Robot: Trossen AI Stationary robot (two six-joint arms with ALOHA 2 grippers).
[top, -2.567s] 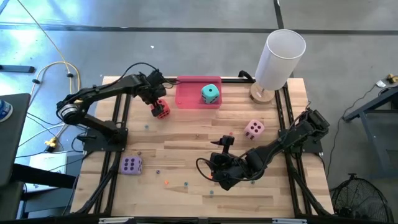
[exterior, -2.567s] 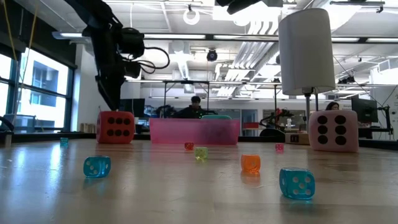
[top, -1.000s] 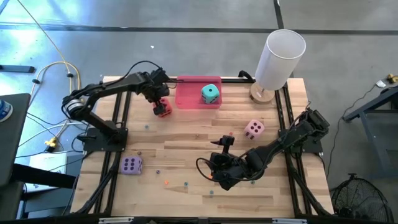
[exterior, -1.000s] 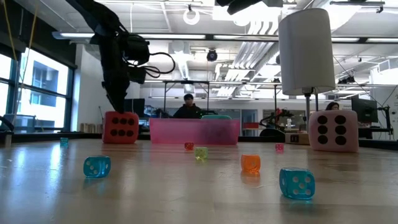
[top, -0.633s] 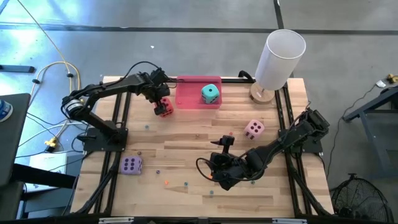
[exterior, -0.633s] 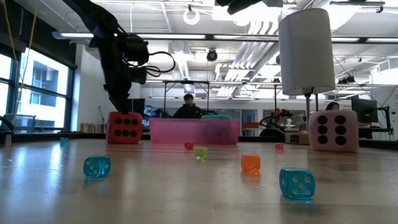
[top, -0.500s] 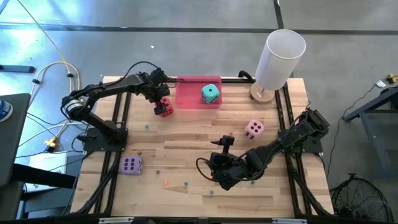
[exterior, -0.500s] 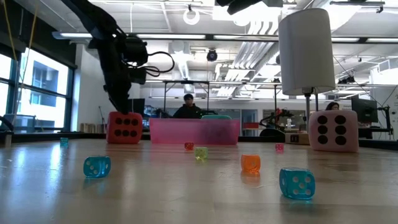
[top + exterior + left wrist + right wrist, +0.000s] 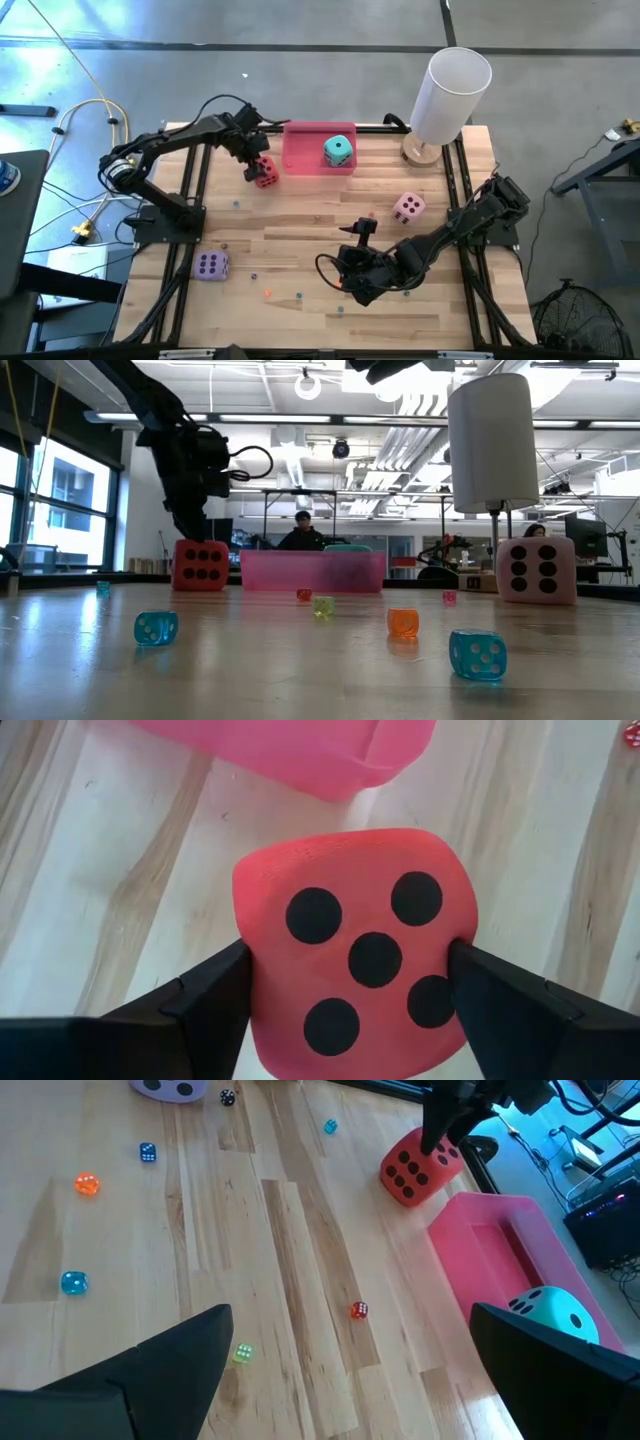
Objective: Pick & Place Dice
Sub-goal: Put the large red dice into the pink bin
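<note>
Left gripper [image 9: 352,985] pinching the red die [image 9: 357,952] at upper left, just beside the pink tray [image 9: 318,152]. Right gripper [image 9: 350,1380] spread, idle. Could squirt free: soft, rounded sides.

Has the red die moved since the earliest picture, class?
Yes. In the high view the red die, between the left gripper fingers, has shifted closer to the pink tray.

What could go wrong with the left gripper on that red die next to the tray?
The left gripper has its fingers against two sides of the red die, which is soft and may squeeze out. The pink tray sits just beside it, so a low lift could catch its wall. The teal die already takes up tray room.
</note>
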